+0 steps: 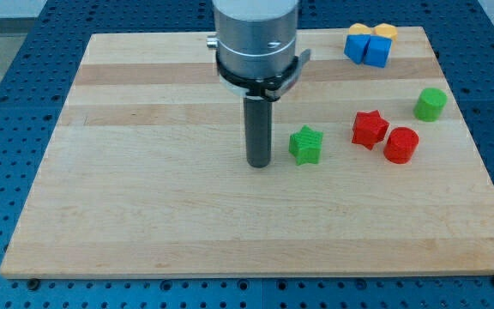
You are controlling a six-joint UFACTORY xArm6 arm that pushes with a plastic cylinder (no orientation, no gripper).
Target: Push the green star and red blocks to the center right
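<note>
Resting left of the green star (306,145), my tip (259,163).

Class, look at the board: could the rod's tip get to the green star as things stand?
Probably yes. My tip sits just to the view's left of the green star, with only bare board between them and no block in the way.

No text, label, brand, number or sign can be read anywhere in the view. The board (144,215), the blocks and the arm's metal housing (256,34) all show plain, unmarked surfaces.
</note>
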